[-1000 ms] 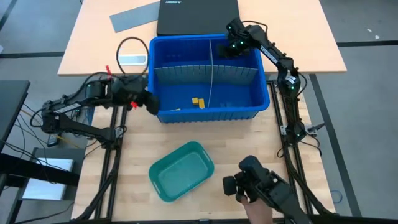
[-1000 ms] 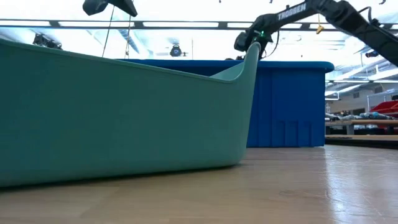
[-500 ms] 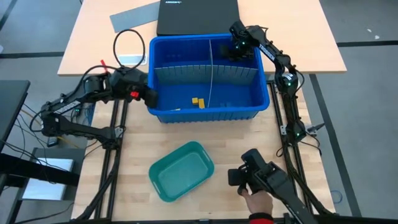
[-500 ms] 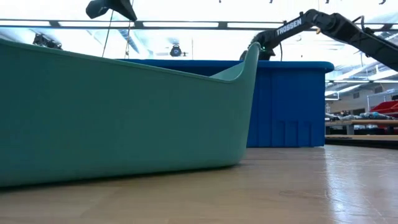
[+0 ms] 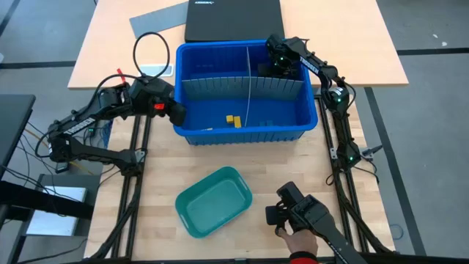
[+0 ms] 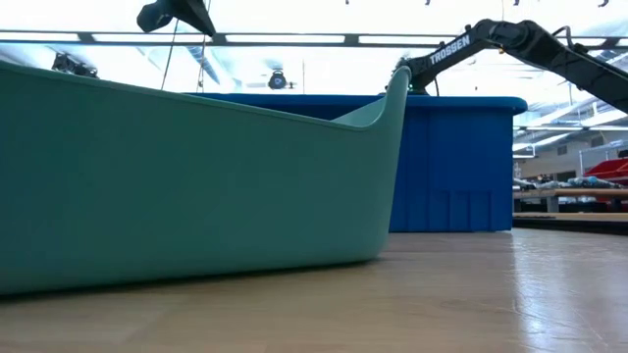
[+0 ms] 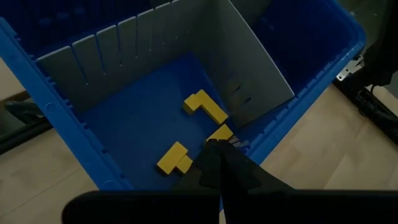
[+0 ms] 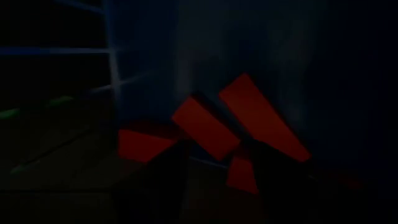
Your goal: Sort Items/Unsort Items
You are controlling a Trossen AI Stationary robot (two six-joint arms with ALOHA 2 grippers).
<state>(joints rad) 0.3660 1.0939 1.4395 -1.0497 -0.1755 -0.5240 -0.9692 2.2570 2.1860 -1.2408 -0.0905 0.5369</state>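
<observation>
Right gripper is down inside the blue bin, in the rear right compartment, close to the grey slotted divider that crosses the bin. Its fingers are partly open, whether still moving cannot be told; the right wrist view is very dark. Red blocks lie directly ahead of that gripper on the compartment floor, several overlapping at angles, close up against the dark fingers; not clear if any is held or touched.

Left gripper sits at the bin's left wall, near the front left corner, fingers closed together with nothing between them. Yellow blocks lie just ahead of it on the floor of the front left compartment: one L-shaped cluster nearer the upright divider sheet, another pair nearer the gripper, a third piece partly hidden by the left fingers. In the high view the same yellow blocks show as a small group beside the centre divider, well to the right of the left gripper.

Teal tray sits on the wooden table in front of the bin, well apart from both grippers. A person's hand holds a dark device just right of the tray.
</observation>
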